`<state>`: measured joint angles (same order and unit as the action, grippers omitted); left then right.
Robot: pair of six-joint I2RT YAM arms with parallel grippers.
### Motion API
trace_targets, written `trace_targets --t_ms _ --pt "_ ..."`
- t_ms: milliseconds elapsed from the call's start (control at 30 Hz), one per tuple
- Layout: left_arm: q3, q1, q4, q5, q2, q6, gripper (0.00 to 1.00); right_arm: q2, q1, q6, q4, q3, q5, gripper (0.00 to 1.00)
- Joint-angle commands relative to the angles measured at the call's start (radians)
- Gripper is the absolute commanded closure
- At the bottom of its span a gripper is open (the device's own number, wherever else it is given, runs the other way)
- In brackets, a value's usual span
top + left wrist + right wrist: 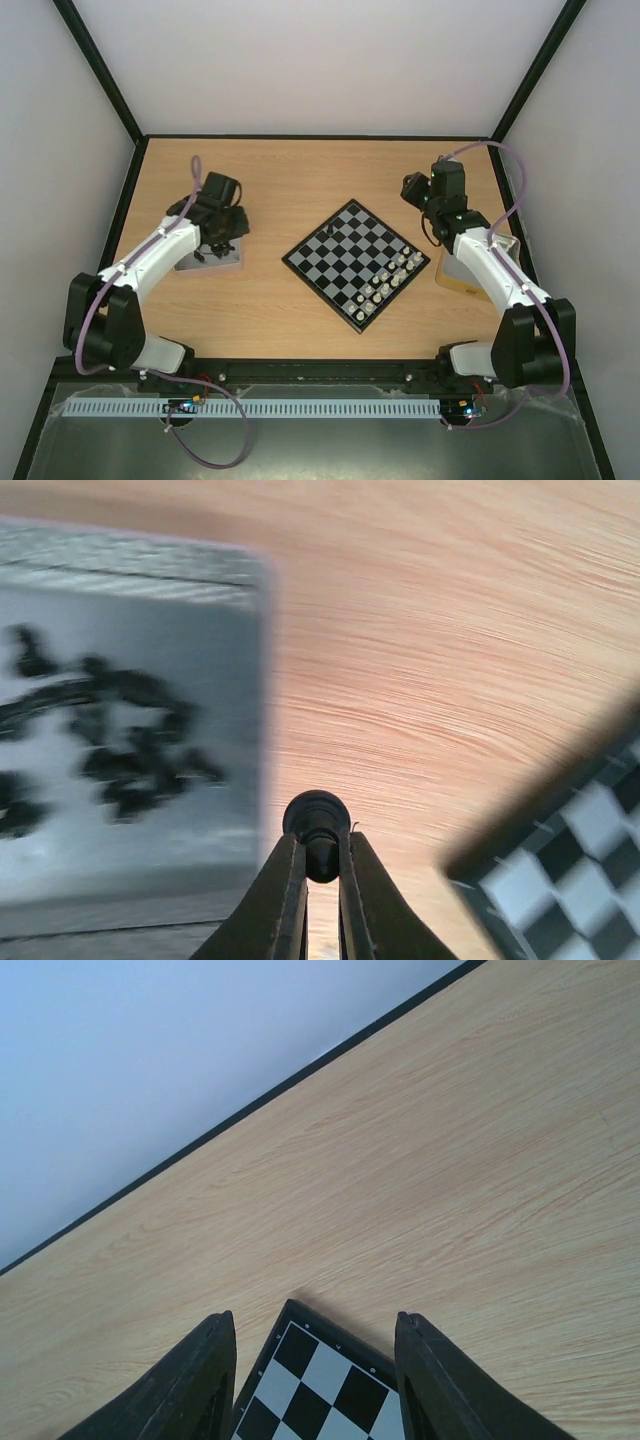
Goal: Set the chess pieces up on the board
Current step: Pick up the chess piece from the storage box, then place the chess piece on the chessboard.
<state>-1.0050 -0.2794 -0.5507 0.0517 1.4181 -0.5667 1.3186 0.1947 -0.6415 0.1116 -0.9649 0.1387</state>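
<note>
The board (358, 262) lies diamond-wise at the table's middle. Several white pieces (392, 278) stand in two rows along its near right edge, and one black piece (332, 229) stands near its far left edge. My left gripper (222, 235) hovers over a metal tray at the left, shut on a black chess piece (317, 830) held between its fingertips. Several loose black pieces (130, 745) lie blurred in that tray. My right gripper (315, 1335) is open and empty above the board's far corner (325, 1380), at the right of the table (425, 200).
A shiny metal tray (228, 260) sits under the left arm; it fills the left of the left wrist view (120, 660). A tan tray (455, 275) sits partly under the right arm. A board corner (560, 870) shows at that view's lower right. A black frame edges the table.
</note>
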Motion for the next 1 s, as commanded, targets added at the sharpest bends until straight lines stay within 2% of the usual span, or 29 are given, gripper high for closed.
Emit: trace_targets --t_ms 0,133,267,667,733,800,867,967 --pt "-0.115 -0.159 -0.058 -0.075 0.055 0.064 0.98 -0.038 0.004 -0.016 0.003 0.022 -0.004 0.57" --pt "-0.182 -0.29 -0.059 -0.083 0.155 0.082 0.98 -0.041 0.003 -0.019 0.004 0.034 -0.002 0.57" --pt "-0.225 -0.375 -0.052 -0.051 0.251 0.082 0.97 -0.045 0.003 -0.017 0.005 0.042 -0.005 0.57" --pt "-0.309 -0.476 -0.044 0.04 0.436 0.076 0.95 -0.043 0.003 -0.019 0.003 0.055 -0.001 0.57" --pt "-0.31 -0.477 -0.047 0.038 0.447 0.076 0.9 -0.042 0.003 -0.019 0.003 0.056 0.0 0.56" --pt "-0.311 -0.477 -0.051 0.034 0.45 0.077 0.79 -0.039 0.003 -0.018 0.003 0.057 0.002 0.56" --pt "-0.312 -0.477 -0.049 0.034 0.446 0.078 0.63 -0.038 0.003 -0.019 0.001 0.06 0.005 0.56" --pt "-0.318 -0.477 -0.042 0.027 0.44 0.079 0.54 -0.036 0.003 -0.022 -0.004 0.063 0.009 0.56"
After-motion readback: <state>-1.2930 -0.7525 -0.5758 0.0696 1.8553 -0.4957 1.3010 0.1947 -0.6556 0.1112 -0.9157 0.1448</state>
